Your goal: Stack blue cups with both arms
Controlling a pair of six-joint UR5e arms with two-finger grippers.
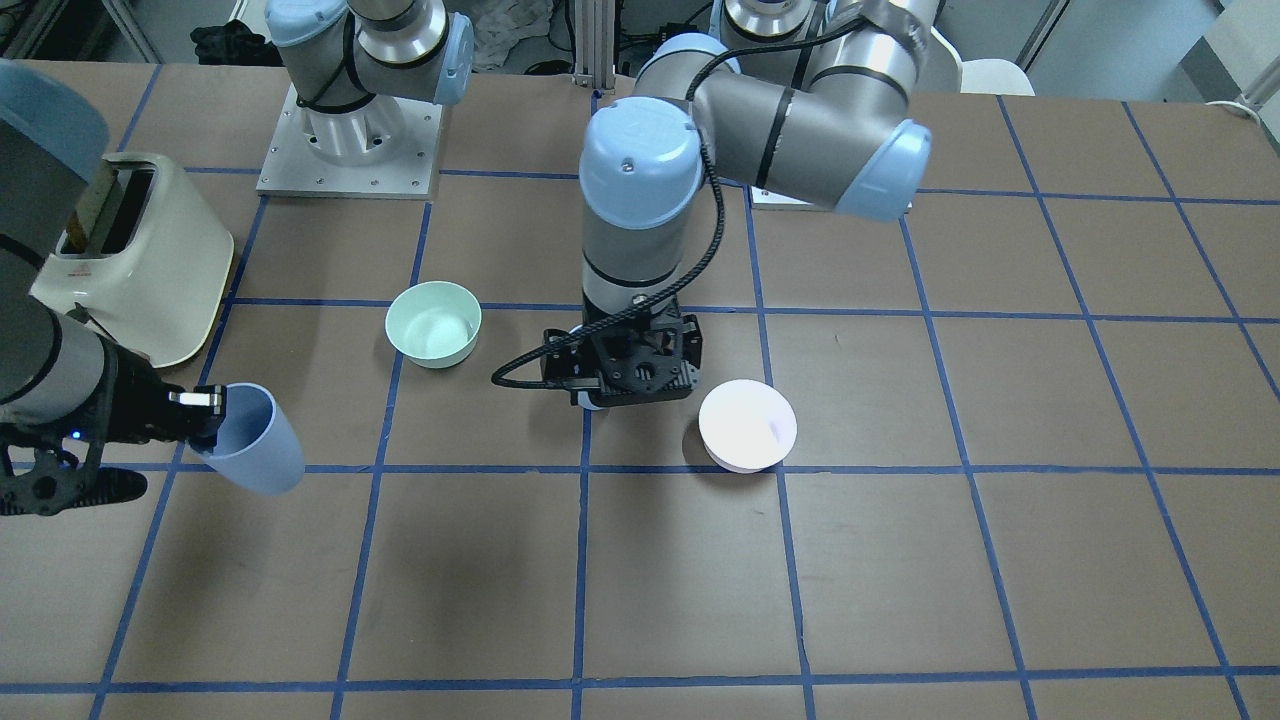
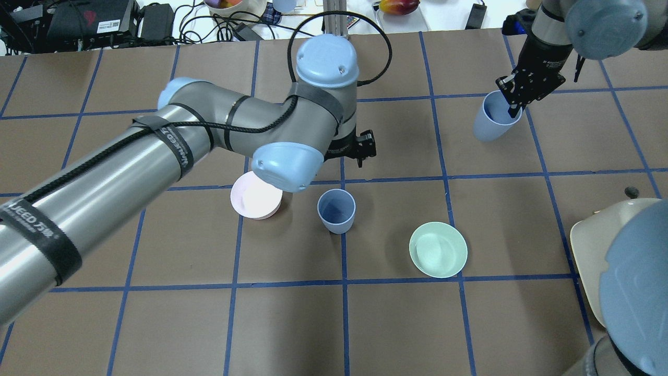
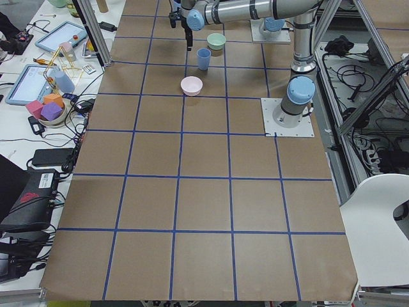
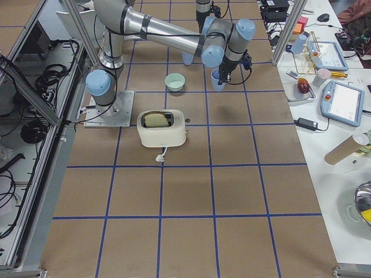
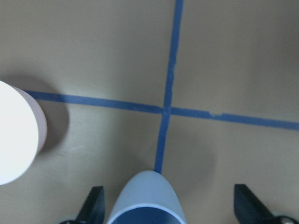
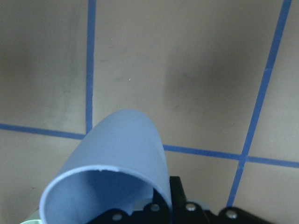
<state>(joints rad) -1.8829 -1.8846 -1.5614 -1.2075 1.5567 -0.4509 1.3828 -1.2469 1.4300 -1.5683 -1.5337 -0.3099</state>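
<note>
One blue cup (image 2: 336, 210) stands upright near the table's middle. My left gripper (image 2: 361, 148) hangs over it, open. In the left wrist view the cup (image 5: 147, 200) sits low between the spread fingers (image 5: 96, 205). In the front view the gripper (image 1: 625, 378) hides almost all of that cup. My right gripper (image 2: 514, 100) is shut on the rim of the second blue cup (image 2: 493, 124) and holds it tilted. It shows at the left of the front view (image 1: 255, 445) and in the right wrist view (image 6: 117, 158).
A pale pink bowl (image 2: 257, 196) sits just left of the standing cup. A mint-green bowl (image 2: 438, 249) sits to its right, nearer the robot. A cream toaster (image 1: 140, 255) stands by the right arm. Blue tape lines grid the brown table.
</note>
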